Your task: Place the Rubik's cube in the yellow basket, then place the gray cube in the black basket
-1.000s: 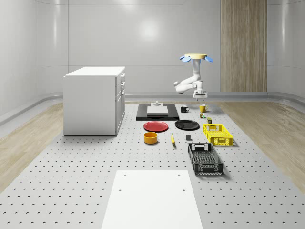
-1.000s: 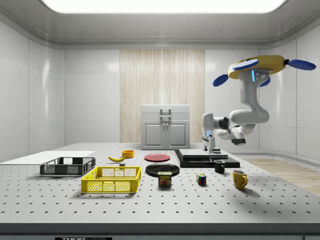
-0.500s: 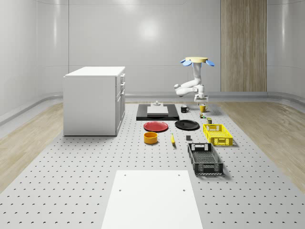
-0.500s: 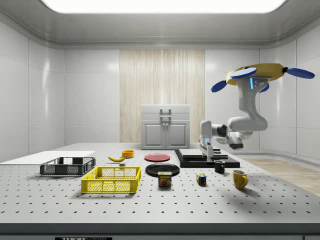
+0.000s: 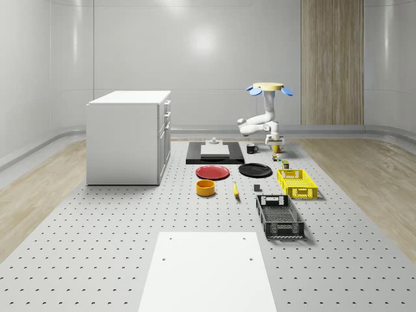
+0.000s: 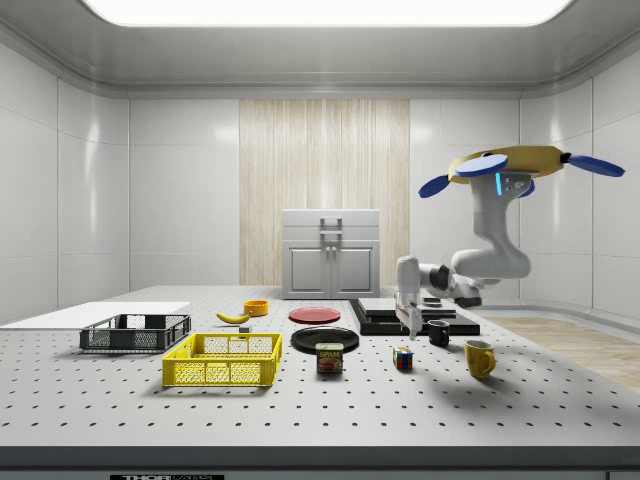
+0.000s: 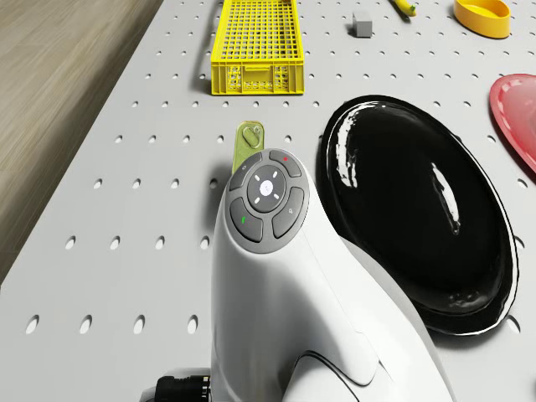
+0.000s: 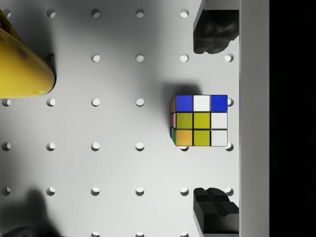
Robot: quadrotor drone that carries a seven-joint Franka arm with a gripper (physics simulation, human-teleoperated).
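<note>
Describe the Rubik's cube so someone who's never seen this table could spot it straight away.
Start at the black plate on the perforated table. Toward the side view's right, past the Spam can, the Rubik's cube sits under the open claw, before the yellow mug. It is the only multicoloured, square-tiled block there.

Glossy black plate [image 7: 419, 209] (mirror-like); matt perforated table [image 7: 142, 209]; plastic-looking mesh yellow basket [image 7: 255, 42].

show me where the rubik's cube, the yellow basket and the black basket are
Rubik's cube [image 8: 200, 121], wrist view, middle of its top face.
yellow basket [image 6: 222, 371], side view, its near mesh wall.
black basket [image 5: 281, 227], whole-scene view, its near end wall.
</note>
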